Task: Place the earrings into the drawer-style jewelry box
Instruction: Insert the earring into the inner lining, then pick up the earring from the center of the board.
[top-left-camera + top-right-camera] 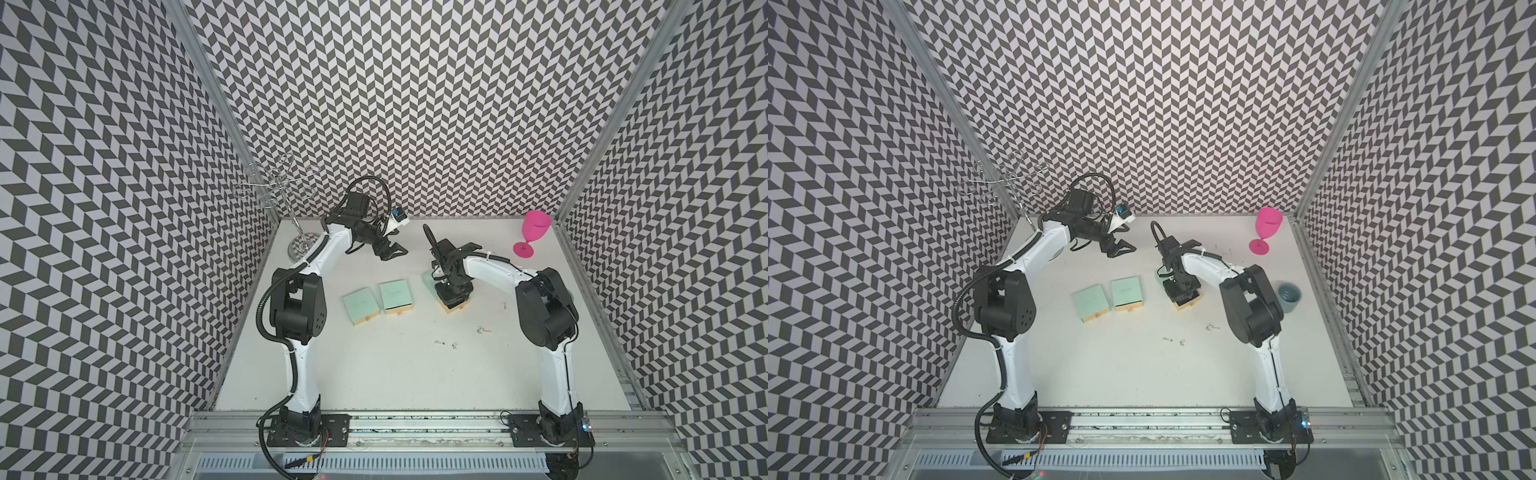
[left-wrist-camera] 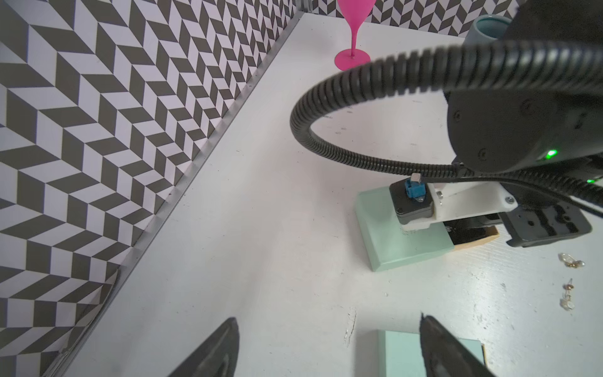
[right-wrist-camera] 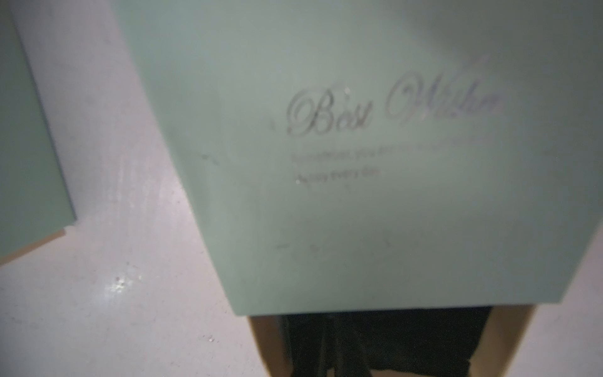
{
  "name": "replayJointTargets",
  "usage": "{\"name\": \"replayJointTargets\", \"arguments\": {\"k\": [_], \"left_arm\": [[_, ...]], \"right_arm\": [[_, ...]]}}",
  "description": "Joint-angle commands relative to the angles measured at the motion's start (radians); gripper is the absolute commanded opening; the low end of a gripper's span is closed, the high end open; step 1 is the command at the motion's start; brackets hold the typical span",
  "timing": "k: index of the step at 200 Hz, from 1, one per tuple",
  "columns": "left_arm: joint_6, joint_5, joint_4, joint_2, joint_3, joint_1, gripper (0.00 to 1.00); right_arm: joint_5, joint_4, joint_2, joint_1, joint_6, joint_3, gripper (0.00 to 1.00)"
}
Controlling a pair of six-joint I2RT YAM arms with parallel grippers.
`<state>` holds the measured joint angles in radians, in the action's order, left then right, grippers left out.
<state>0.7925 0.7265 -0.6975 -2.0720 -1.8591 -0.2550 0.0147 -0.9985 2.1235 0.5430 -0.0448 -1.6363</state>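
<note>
The drawer-style jewelry box (image 3: 359, 163) is mint green with silver script on its lid, and its tan drawer (image 1: 454, 310) is pulled partly out. My right gripper (image 3: 331, 352) points straight down into that drawer's dark inside, jaws shut; whether anything sits between the tips is hidden. The earrings lie loose on the white table as tiny silvery clusters (image 1: 439, 343) (image 1: 484, 331) (image 1: 505, 305), also seen in the left wrist view (image 2: 571, 259). My left gripper (image 1: 395, 251) hovers open and empty near the back of the table, apart from everything.
Two more closed mint-green boxes (image 1: 360, 305) (image 1: 395, 294) lie side by side left of centre. A pink goblet (image 1: 534, 232) stands at the back right, a wire stand (image 1: 286, 191) at the back left, and a grey-blue cup (image 1: 1289, 296) behind the right arm.
</note>
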Motion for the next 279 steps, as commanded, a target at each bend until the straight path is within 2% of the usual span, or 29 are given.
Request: {"name": "replayJointTargets", "arguments": {"k": [1, 78, 101, 120, 158, 200, 253, 279], "left_arm": [[0.022, 0.007, -0.014, 0.020, 0.004, -0.004, 0.87], [0.026, 0.008, -0.017, 0.024, -0.015, -0.003, 0.88], [0.031, 0.004, -0.020, 0.033, -0.008, -0.006, 0.88], [0.039, -0.002, -0.022, 0.041, -0.005, -0.009, 0.88], [0.035, 0.003, -0.029, 0.038, -0.045, -0.011, 0.89], [0.027, 0.019, -0.036, 0.033, -0.072, -0.023, 0.92], [0.027, 0.016, -0.045, 0.033, -0.059, -0.035, 0.92], [0.028, 0.012, -0.045, 0.035, -0.049, -0.035, 0.91]], "right_arm": [[-0.030, 0.017, 0.027, 0.004, 0.005, -0.018, 0.09], [-0.072, -0.086, -0.103, 0.004, 0.000, -0.118, 0.13], [-0.072, -0.120, -0.115, 0.005, 0.004, -0.094, 0.13], [-0.080, -0.068, -0.166, -0.006, -0.024, -0.039, 0.13], [-0.005, 0.038, -0.311, -0.138, -0.109, 0.122, 0.14], [0.086, 0.138, -0.426, -0.295, -0.132, 0.324, 0.16], [0.177, 0.146, -0.433, -0.253, -0.095, 0.293, 0.10], [0.193, 0.170, -0.385, -0.171, -0.064, 0.235, 0.01]]}}
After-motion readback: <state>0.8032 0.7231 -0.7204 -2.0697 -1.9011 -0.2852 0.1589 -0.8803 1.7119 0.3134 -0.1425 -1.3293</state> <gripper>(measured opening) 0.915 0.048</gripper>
